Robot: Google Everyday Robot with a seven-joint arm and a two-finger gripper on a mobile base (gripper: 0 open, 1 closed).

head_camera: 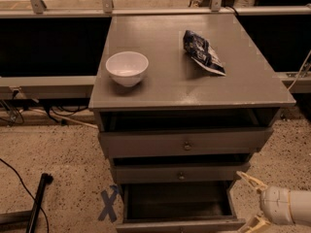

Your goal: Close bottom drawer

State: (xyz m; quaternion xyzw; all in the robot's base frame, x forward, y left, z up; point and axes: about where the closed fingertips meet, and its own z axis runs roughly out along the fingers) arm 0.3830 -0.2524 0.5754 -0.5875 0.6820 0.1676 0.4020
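Bottom drawer open, pincer at its side

My pincer (251, 202) hangs with its fingers apart, just right of the bottom drawer (177, 201), which is pulled out well beyond the worktop's (170, 89) front edge. Pushing from this side, not its front, I risk skewing and jamming it, or snagging the middle drawer (180, 174) above.

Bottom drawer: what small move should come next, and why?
Probably swing the hand left, in front of the bottom drawer. The drawer stands pulled out, dark interior showing, while the open hand sits at its right side, off the front it would need to push.
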